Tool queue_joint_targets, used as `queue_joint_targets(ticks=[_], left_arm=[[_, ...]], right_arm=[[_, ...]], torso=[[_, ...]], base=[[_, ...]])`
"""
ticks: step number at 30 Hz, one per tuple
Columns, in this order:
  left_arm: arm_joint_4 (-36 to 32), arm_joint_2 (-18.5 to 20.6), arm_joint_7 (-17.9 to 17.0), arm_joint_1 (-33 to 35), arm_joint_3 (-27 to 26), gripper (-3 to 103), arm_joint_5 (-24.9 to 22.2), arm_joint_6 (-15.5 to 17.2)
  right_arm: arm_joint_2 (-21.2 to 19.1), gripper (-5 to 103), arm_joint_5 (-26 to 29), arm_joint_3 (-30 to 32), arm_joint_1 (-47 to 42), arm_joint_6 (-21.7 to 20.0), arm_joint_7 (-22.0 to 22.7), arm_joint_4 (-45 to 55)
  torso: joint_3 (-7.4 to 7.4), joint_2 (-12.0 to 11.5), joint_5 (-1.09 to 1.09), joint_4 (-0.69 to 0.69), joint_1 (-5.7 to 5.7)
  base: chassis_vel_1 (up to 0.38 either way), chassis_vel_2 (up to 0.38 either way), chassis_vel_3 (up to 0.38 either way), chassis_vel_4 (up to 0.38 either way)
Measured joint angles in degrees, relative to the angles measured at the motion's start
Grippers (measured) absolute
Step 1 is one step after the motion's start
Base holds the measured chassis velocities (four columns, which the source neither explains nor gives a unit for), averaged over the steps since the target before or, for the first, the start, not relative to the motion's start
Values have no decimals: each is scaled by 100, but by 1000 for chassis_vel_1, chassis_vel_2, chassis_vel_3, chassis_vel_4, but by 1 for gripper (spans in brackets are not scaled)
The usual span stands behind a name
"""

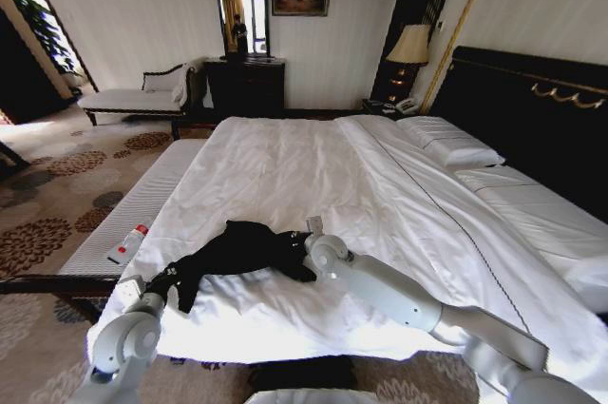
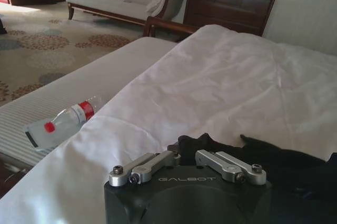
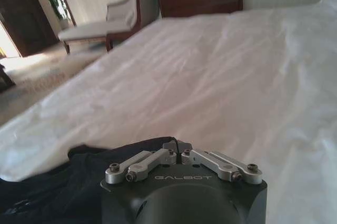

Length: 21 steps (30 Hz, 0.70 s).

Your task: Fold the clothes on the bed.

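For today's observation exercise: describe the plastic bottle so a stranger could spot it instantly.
Start at the big white bed. Along its left side runs a pale striped bench; the bottle lies there on its side. Clear, with a red cap and red label, it is right beside a flat pale packet.

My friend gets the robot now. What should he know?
Left gripper: shut on the T-shirt's near-left end.
Right gripper: shut on the T-shirt's other end, toward the middle of the bed.
The T-shirt lies bunched and crumpled near the foot of the bed, on the white sheet.
Done: both ends gripped. No fold shows yet.
Left: spread it flat and fold it.
A plastic bottle lies on the bench beside the bed.
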Motion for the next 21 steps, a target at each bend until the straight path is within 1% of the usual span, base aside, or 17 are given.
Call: queue_joint_targets(ticks=[1,2,3,4,6,7,10,11,12,13,14,15,16,18,19,20,21], left_arm=[[-67,66,0,-101,-59,0,-134,-27],[-67,66,0,-101,-59,0,-134,-27],[-153,131,21,-194,-112,0,-292,-60],[-440,342,243,-508,-312,0,-775,-337],[-624,518,351,-741,-444,0,-1187,-470],[-624,518,351,-741,-444,0,-1187,-470],[-901,906,358,-1233,-718,0,-2025,-543],[-901,906,358,-1233,-718,0,-2025,-543],[-952,1003,353,-1329,-789,0,-2182,-553],[-1055,1267,322,-1537,-991,0,-2570,-574],[-1114,1419,293,-1644,-1113,0,-2824,-590],[-1169,1689,230,-1784,-1329,0,-3161,-629],[-1169,1689,230,-1784,-1329,0,-3161,-629],[-1250,2256,113,-1976,-1772,0,-3754,-739],[-1305,2450,70,-2002,-1985,0,-4045,-764],[-1305,2450,70,-2002,-1985,0,-4045,-764],[-1372,2605,20,-1973,-2231,0,-4333,-766]], right_arm=[[-129,0,-276,308,-202,366,-404,188],[-129,0,-276,308,-202,366,-404,188],[-241,0,-549,632,-413,835,-941,311],[-578,0,-926,1788,-1179,1876,-2185,850],[-747,0,-718,2405,-1584,2026,-2346,1400],[-747,0,-718,2405,-1584,2026,-2346,1400],[-1085,0,-430,3164,-1974,2229,-2434,2180],[-1085,0,-430,3164,-1974,2229,-2434,2180],[-1166,0,-385,3274,-1989,2288,-2434,2296],[-1355,0,-244,3521,-1987,2405,-2420,2548],[-1473,0,-100,3688,-1977,2441,-2387,2687],[-1680,0,123,3993,-1953,2457,-2357,2868],[-1680,0,123,3993,-1953,2457,-2357,2868],[-2070,0,501,4579,-1996,2468,-2331,3209],[-2244,0,680,4884,-2101,2451,-2315,3388],[-2244,0,680,4884,-2101,2451,-2315,3388],[-2427,0,851,5331,-2272,2406,-2286,3612]], torso=[[0,0,-1,-1,0],[0,0,-1,-1,0],[0,0,1,-1,0],[1,-1,2,-1,0],[0,0,1,-1,1],[0,0,1,-1,1],[0,0,0,-1,-1],[0,0,0,-1,-1],[0,0,1,-2,-1],[-1,0,1,-1,-1],[0,0,1,2,-1],[1,-1,-3,4,1],[1,-1,-3,4,1],[0,-1,0,0,1],[1,-1,4,0,1],[1,-1,4,0,1],[1,-1,1,1,1]], base=[[0,0,0,0],[0,0,0,0],[0,0,0,0],[0,0,0,0],[0,0,0,0],[0,0,0,0],[0,0,0,0],[0,0,0,0],[0,0,0,0],[0,0,0,0],[0,0,0,0],[0,0,0,0],[0,0,0,0],[0,0,0,0],[0,0,0,0],[0,0,0,0],[0,0,0,0]])
